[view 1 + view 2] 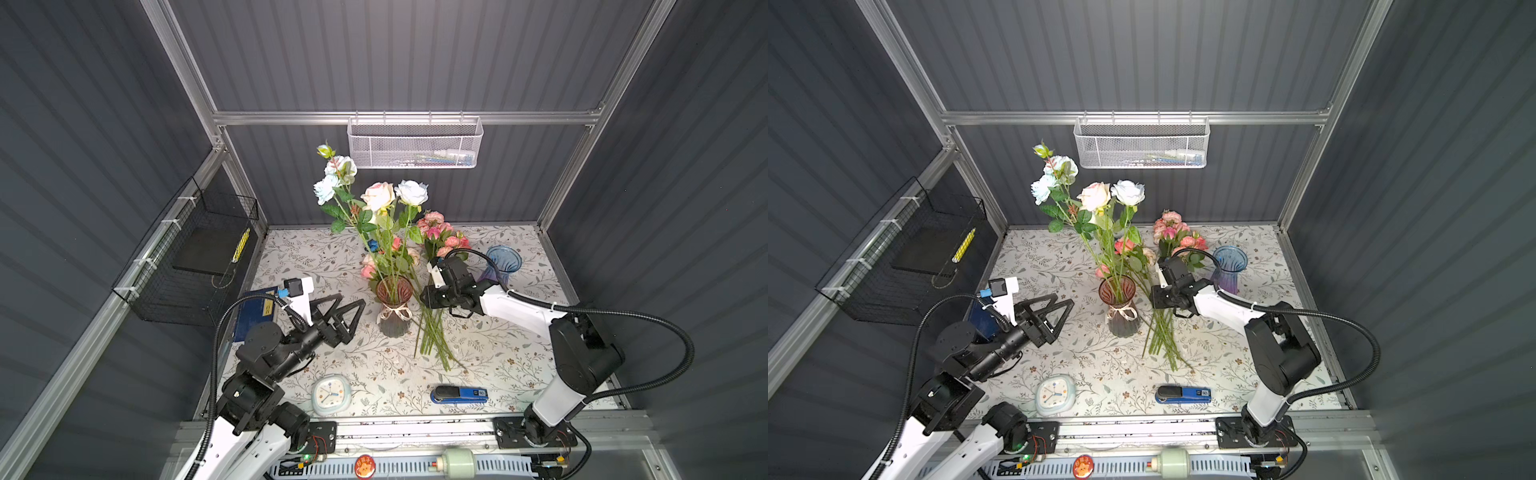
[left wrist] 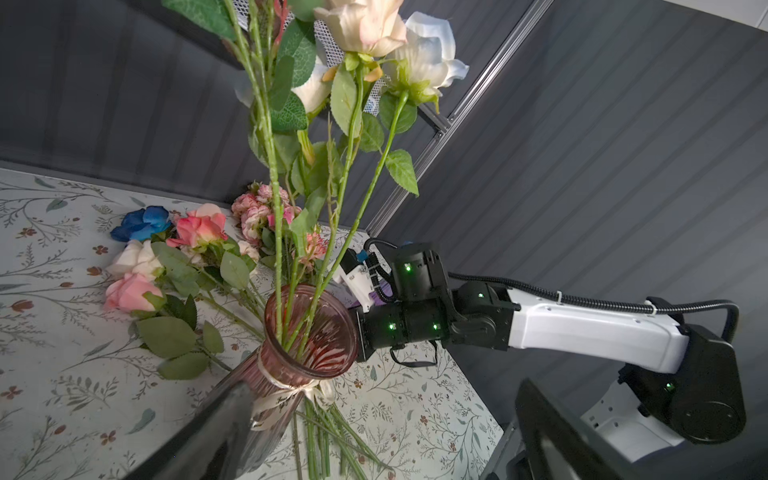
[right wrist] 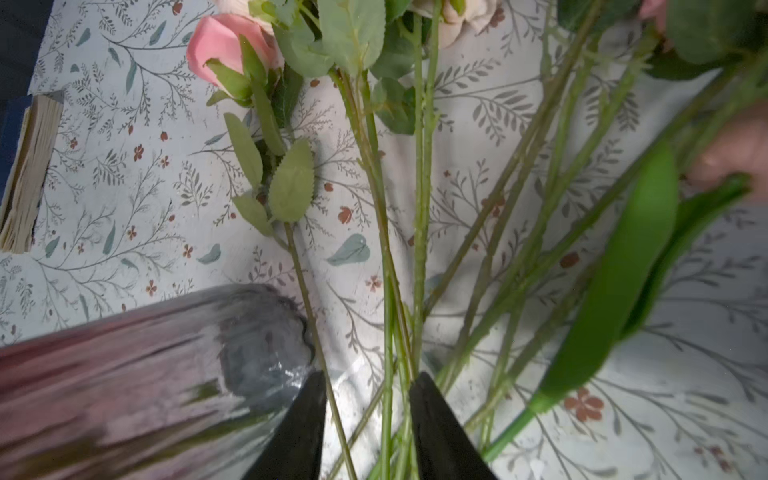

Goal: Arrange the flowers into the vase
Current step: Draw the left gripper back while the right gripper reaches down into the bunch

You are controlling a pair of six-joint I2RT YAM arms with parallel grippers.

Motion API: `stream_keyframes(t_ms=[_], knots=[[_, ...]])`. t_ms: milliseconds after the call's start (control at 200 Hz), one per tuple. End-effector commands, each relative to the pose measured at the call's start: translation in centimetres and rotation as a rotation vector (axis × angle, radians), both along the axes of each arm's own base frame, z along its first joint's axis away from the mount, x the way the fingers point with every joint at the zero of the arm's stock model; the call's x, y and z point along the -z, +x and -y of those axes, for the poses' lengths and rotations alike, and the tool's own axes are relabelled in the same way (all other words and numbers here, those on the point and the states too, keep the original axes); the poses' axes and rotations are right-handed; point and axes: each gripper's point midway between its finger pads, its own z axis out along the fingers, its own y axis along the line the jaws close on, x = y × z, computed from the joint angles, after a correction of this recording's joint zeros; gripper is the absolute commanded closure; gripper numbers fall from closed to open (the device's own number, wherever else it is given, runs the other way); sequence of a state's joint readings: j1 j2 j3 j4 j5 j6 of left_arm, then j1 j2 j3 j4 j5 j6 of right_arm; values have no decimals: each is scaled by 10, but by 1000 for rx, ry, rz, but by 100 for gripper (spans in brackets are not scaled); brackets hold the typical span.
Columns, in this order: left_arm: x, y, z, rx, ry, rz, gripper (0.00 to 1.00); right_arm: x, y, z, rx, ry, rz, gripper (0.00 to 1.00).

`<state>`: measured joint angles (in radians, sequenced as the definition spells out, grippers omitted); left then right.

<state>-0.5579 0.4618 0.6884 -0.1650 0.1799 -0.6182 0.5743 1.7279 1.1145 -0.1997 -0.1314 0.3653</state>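
Ribbon (image 2: 274, 405) on pink glass vase (image 2: 332, 353): dark cursive lettering printed on the cream band; too blurred to make out a word.
Clock (image 1: 331, 394) on worktop: round dial with hour marks and hands; numerals too small to read.
Stapler (image 1: 458, 395): small white label with a black square code at one end; no readable characters.
Book (image 1: 255, 311): yellow label with dark print on the blue cover; illegible.
Round red badge (image 1: 365, 466) on front rail: a picture or emblem, lettering not legible.
Yellow strip (image 1: 241, 245) in black wire basket (image 1: 166, 291): dark marks along it, unreadable.
Overall: no text, brand or number can be read with confidence.
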Motion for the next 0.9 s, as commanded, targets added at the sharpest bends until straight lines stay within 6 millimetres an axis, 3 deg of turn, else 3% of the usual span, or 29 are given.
stream_keyframes(t_ms=[0, 215, 500, 755, 895], knots=[[13, -3, -5, -17, 15, -43, 0, 11, 6, -1, -50, -63, -30, 65], [20, -5, -9, -32, 32, -54, 0, 27, 23, -5, -70, -145, -56, 68], [23, -4, -13, -52, 51, -53, 0, 45, 22, -1, -95, -205, -97, 73], [27, -2, -14, -67, 67, -65, 0, 46, 23, -1, -100, -210, -92, 85], [29, -2, -15, -69, 69, -68, 0, 32, 18, -1, -97, -184, -70, 90]])
